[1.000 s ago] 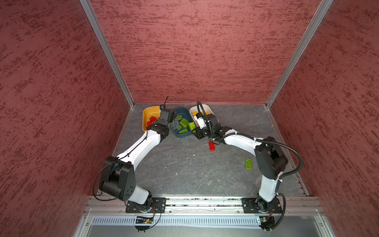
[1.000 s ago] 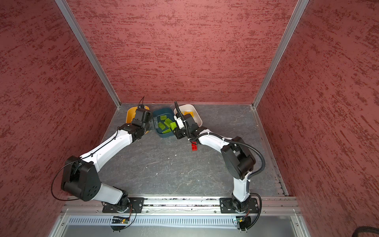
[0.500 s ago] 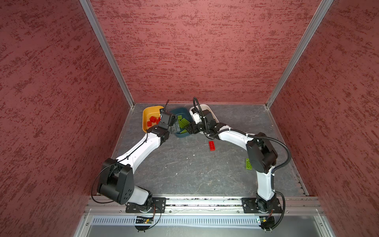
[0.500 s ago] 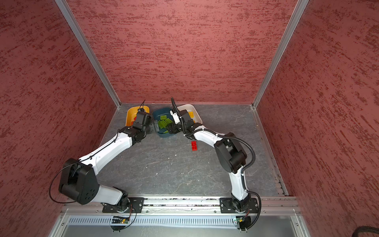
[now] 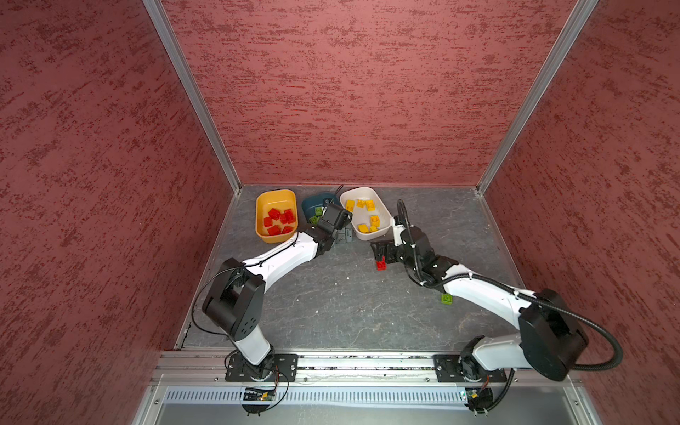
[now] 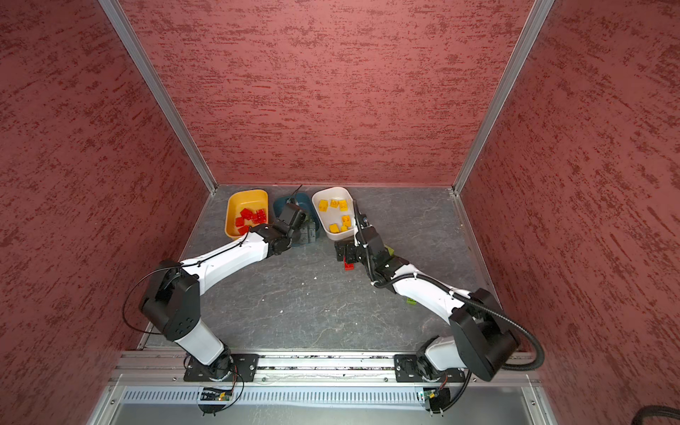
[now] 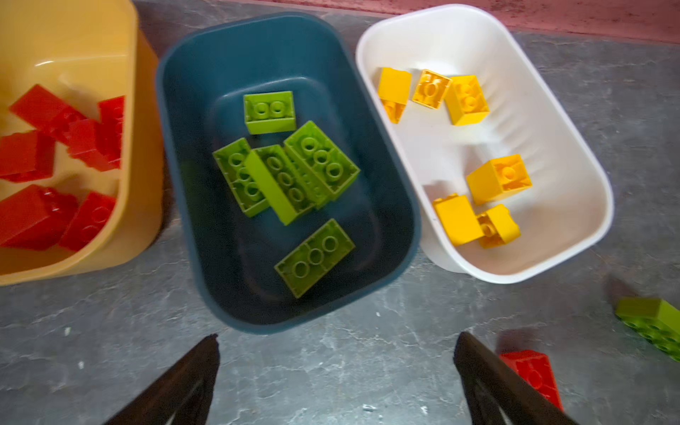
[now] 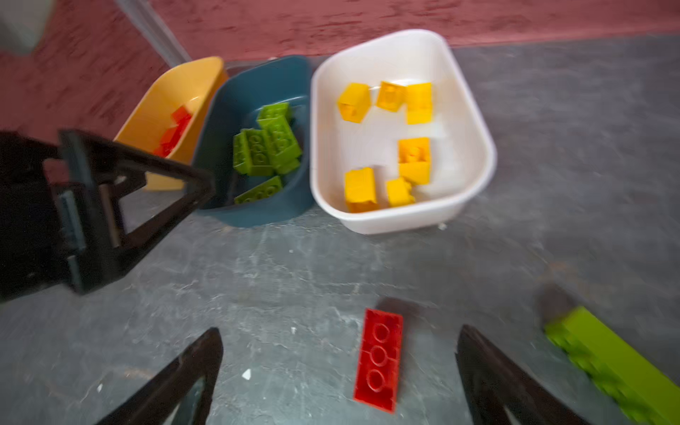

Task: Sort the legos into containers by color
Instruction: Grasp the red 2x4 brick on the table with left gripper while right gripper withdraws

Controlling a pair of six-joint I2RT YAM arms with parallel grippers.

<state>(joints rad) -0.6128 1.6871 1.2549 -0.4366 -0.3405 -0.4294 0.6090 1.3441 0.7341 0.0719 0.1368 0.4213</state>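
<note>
Three tubs stand side by side at the far edge of the grey desk point(image 5: 331, 312). The mustard yellow tub point(image 5: 274, 200) on the left holds the red bricks point(image 5: 279, 220). The teal tub point(image 7: 287, 55) in the middle holds the lime bricks point(image 7: 290, 173), and the white tub point(image 5: 362, 215) on the right holds the yellow bricks point(image 5: 374, 220). The left gripper point(image 7: 336, 342) hangs over bare desk just in front of the teal tub, its jaws spread wide and empty. The right gripper point(image 8: 338, 338) is well above the desk in front of the white tub, also wide open and holding nothing. A loose oblong red brick point(image 8: 379, 358) lies flat, hollow underside up, on the desk between its fingers, touching neither. In both top views this brick sits just beside the gripper's tip. A loose lime brick point(image 5: 447, 298) lies on the desk well apart from the tubs, close against the right arm point(image 5: 478, 294) in a top view.
</note>
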